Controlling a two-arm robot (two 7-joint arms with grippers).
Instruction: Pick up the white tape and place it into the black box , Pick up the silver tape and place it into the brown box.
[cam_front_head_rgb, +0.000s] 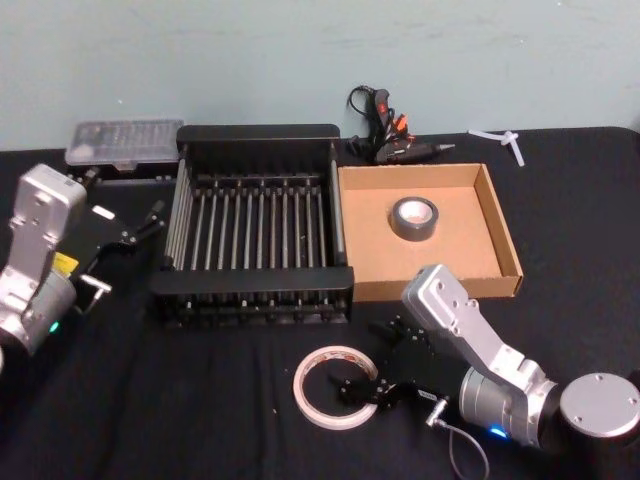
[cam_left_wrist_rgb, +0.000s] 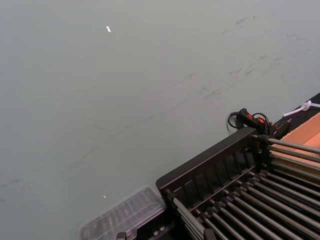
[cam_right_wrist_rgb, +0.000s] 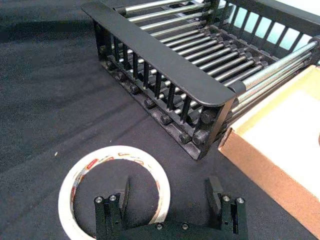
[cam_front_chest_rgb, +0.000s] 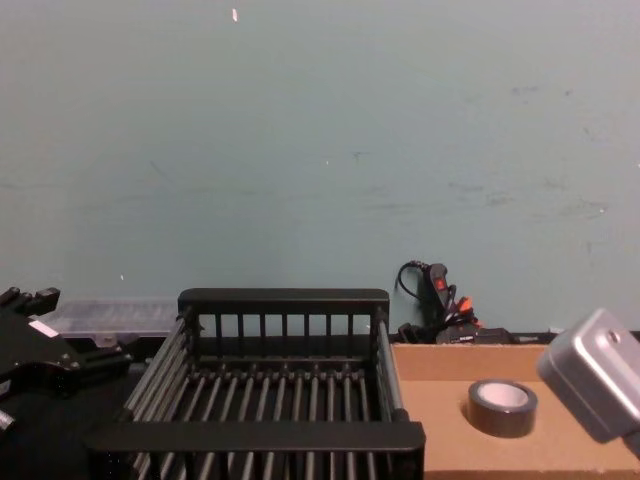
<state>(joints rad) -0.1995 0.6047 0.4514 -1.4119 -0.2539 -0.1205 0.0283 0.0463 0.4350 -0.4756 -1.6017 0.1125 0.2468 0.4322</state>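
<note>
Silver duct-tape roll (cam_front_head_rgb: 416, 217) already in brown cardboard tray (cam_front_head_rgb: 505, 232). Right claw (cam_front_head_rgb: 362, 385) wide open, empty, straddling rim of white tape roll (cam_front_head_rgb: 322, 391) on worktop. Next: close, lift, move to black slatted crate (cam_front_head_rgb: 255, 292). Left claw (cam_front_head_rgb: 128, 236) parked left.

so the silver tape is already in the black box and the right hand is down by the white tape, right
Not quite. The silver tape lies in the brown box, not the black box, as the head view shows. The right hand is indeed down by the white tape.
</note>
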